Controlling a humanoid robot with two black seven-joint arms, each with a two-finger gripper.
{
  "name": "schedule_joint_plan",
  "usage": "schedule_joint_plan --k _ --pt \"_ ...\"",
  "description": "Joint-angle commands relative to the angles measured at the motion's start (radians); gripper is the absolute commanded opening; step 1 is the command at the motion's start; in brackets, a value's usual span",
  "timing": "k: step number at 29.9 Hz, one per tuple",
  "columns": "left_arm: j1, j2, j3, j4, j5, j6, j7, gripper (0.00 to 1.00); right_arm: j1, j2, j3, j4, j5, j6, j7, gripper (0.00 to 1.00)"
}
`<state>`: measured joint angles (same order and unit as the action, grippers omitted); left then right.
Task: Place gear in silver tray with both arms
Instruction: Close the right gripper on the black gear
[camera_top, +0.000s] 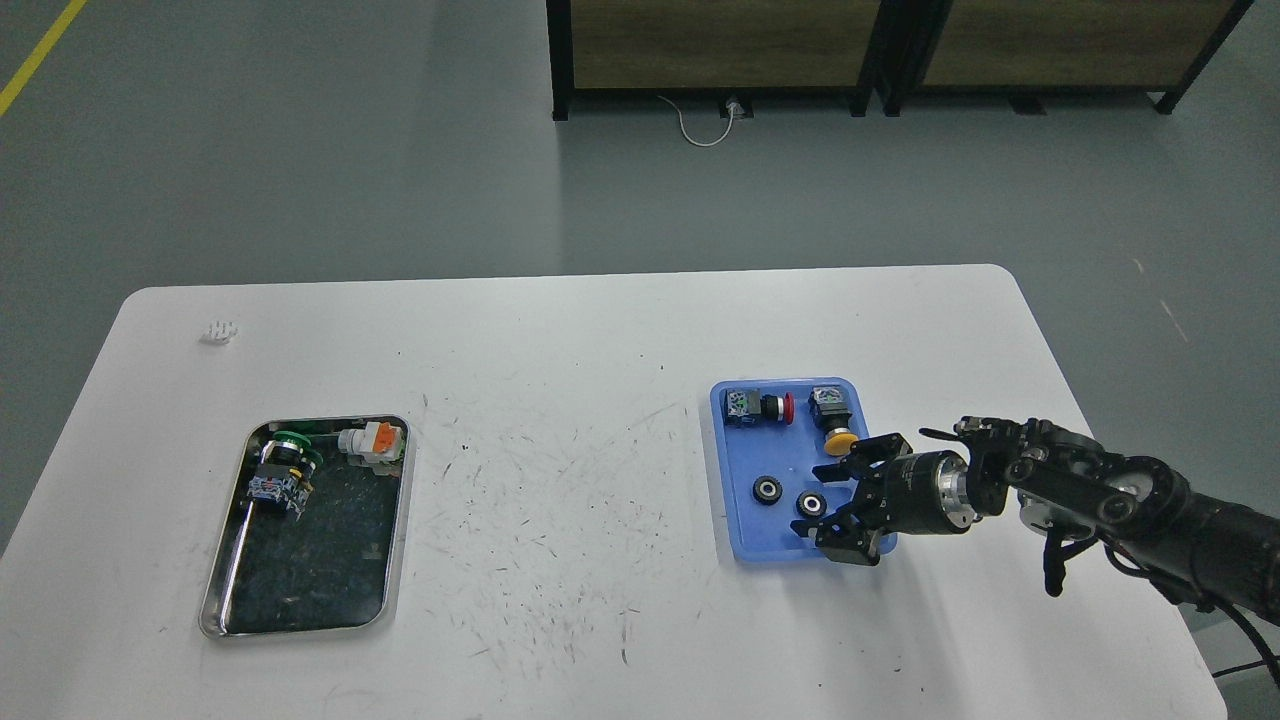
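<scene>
1. White counter (600, 480), scuffed with dark marks mid-surface; grey floor beyond its far edge.
2. Silver tray (232, 600) sits near the counter's left edge, closer to the near side. Its far end holds a green-capped switch (283, 468) with a dark body, and just beside that a white-and-orange part (372, 443) at the far right corner. Rest of the base is bare and mirror-dark.
3. Blue tray (735, 530) sits right of counter centre, well apart from the silver tray.
4. In the blue tray: red button switch (760, 407) at the far left corner, yellow button switch (832, 415) at the far right, two small black gears (766, 490) and (810, 503) side by side nearer the middle.
5. Right pincer (828, 500) comes in from the counter's right edge, fingers spread wide over the blue tray's right side, just beside the right-hand gear. Contact with the gear: probably none, view too small to be sure. Nothing held.
6. Left arm and left pincer: out of frame.
7. Small white object (219, 331) near the far left corner of the counter.
</scene>
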<state>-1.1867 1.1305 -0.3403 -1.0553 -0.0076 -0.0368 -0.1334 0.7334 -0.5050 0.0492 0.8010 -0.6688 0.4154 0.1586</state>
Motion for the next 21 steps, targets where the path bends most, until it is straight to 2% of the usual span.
schedule_joint_plan --k 1,8,21 --pt "-0.001 0.000 0.000 0.000 0.000 0.000 0.000 0.99 0.000 0.003 0.000 -0.002 -0.011 -0.001 -0.001 0.72" --pt "-0.002 0.000 0.000 0.000 0.000 0.000 0.000 0.99 0.000 0.002 0.001 -0.002 -0.011 -0.001 0.001 0.67" --pt "-0.004 0.000 0.000 0.000 0.000 0.000 0.001 0.99 0.001 -0.004 0.005 0.001 -0.011 0.003 0.003 0.48"
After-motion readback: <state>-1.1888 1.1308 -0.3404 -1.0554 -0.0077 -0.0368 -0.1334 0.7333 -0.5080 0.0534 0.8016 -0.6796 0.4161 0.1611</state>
